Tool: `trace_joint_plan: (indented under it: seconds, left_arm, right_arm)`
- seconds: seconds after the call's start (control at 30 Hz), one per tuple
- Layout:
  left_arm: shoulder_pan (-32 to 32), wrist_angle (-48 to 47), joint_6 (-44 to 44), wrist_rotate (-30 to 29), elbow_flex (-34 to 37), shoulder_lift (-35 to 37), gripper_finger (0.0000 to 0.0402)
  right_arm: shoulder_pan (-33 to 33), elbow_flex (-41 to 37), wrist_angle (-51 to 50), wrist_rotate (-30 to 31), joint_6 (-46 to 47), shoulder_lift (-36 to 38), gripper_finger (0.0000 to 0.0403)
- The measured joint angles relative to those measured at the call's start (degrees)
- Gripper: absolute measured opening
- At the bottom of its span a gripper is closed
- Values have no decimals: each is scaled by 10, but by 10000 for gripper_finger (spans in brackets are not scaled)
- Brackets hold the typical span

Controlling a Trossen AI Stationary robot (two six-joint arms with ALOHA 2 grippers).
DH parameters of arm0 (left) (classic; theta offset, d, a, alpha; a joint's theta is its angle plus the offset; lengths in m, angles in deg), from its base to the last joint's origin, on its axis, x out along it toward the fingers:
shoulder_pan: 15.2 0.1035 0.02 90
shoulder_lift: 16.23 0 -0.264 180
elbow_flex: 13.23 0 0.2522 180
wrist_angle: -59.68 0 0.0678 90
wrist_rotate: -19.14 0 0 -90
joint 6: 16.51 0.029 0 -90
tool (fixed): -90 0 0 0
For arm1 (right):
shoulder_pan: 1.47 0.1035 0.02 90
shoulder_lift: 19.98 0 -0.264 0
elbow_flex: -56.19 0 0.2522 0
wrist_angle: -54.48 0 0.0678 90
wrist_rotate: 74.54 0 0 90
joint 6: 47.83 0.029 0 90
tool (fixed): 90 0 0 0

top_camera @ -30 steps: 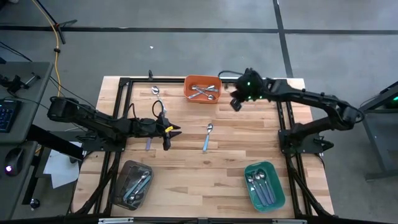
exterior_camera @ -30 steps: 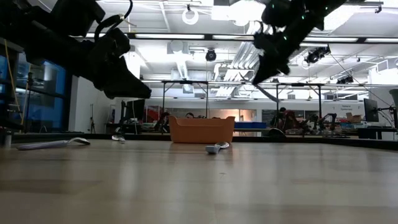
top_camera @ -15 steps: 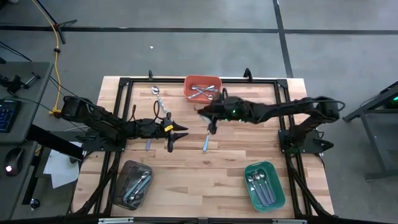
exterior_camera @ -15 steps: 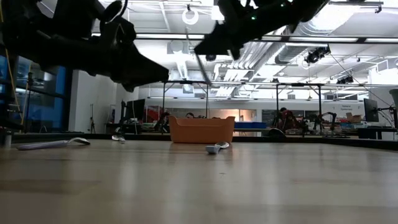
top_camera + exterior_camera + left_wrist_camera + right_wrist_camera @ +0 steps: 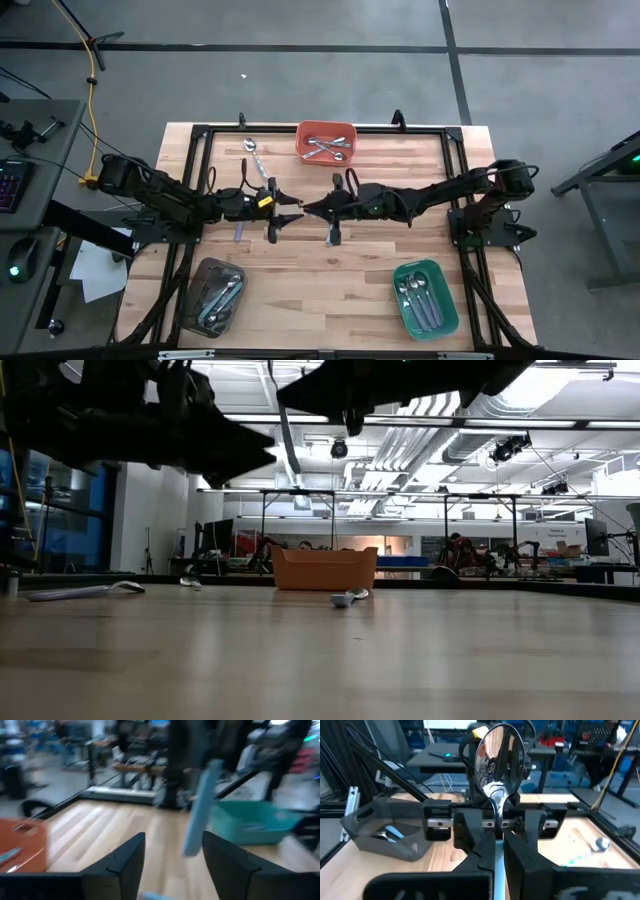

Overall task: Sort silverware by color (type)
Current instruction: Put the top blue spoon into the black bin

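Note:
My right gripper (image 5: pixel 308 207) is over the table's middle, pointing level toward the left edge and shut on a light-blue-handled spoon (image 5: pixel 498 760). The spoon stands upright with its shiny bowl on top. My left gripper (image 5: pixel 283 215) faces it, open and level. In the left wrist view the spoon's handle (image 5: pixel 200 807) hangs just ahead of the open fingers (image 5: pixel 125 865); I cannot tell whether they touch it. Loose spoons lie flat on the table: a blue-handled one (image 5: pixel 333 225), a silver one (image 5: pixel 255 158) and one (image 5: pixel 238 232) under the left arm. My right gripper pinches the spoon between its two fingers (image 5: pixel 475 840) at the neck just below the bowl (image 5: pixel 497 815). The fingers come level from the table's right side and lie across the spoon. The spoon is clear of the table, bowl up, and its blue handle (image 5: pixel 287 440) hangs below the fingers.
An orange tray (image 5: pixel 303 140) with spoons stands at the far edge. A dark grey tray (image 5: pixel 195 290) sits near left and a green tray (image 5: pixel 440 275) near right, both holding spoons. Black frame rails (image 5: pixel 200 150) run along the table's sides.
My right gripper has swung from beside the orange tray toward the table's middle and left, tipping from pointing down to level. The spoon it carries now stands upright before my left gripper. My left gripper has tipped up to level.

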Motion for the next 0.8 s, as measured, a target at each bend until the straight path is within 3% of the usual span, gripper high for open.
trace_joint_plan:
  seconds: [0.23, 0.63, 0.8]
  left_arm:
    - [-2, 43, -17, 83, -1, 0, 221]
    - [-2, 13, -27, 85, -50, -20, 217]
    - [-2, 16, -13, 81, -56, -31, 192]
  right_arm:
    - [5, 0, 12, 1, -4, 0, 0]
    - [7, 0, 29, -9, -4, 0, 0]
    - [9, 0, 30, -9, -7, 0, 0]
